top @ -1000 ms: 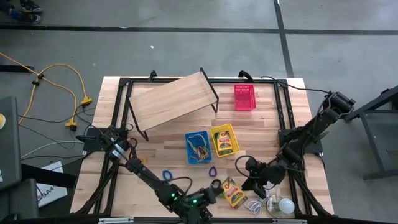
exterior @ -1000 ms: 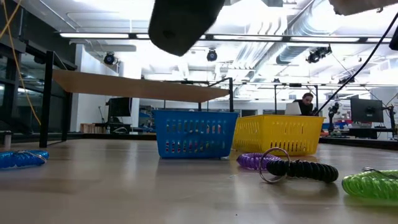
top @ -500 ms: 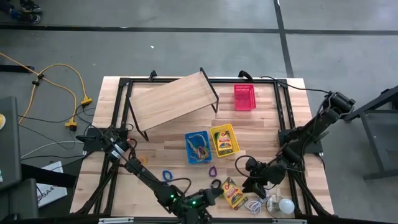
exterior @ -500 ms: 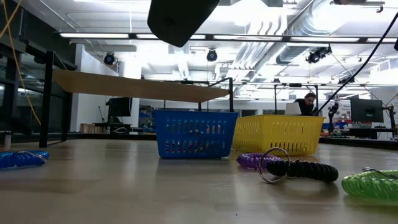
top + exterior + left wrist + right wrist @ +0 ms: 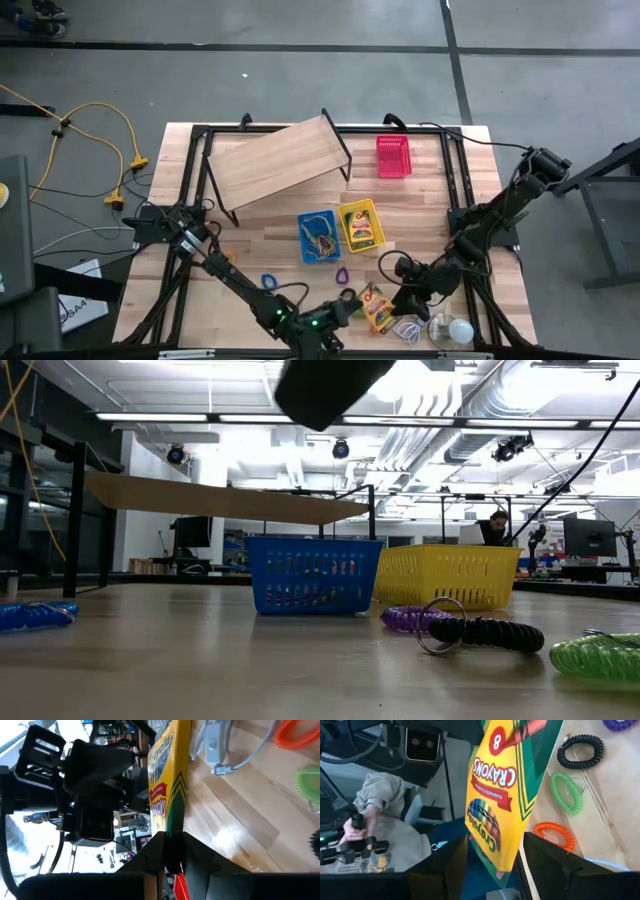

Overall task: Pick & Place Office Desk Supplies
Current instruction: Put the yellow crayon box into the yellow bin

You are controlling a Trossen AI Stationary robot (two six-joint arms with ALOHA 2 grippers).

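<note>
Left pincer (image 5: 170, 851) clamped on crayon box (image 5: 167, 785), right pincer (image 5: 492, 855) spread beside it.

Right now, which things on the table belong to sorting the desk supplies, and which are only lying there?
For the job: crayon box, held by the left fingers; blue basket; yellow basket; red basket; coil bands, like the black one.

Lying about: white bulb; wooden board.
</note>
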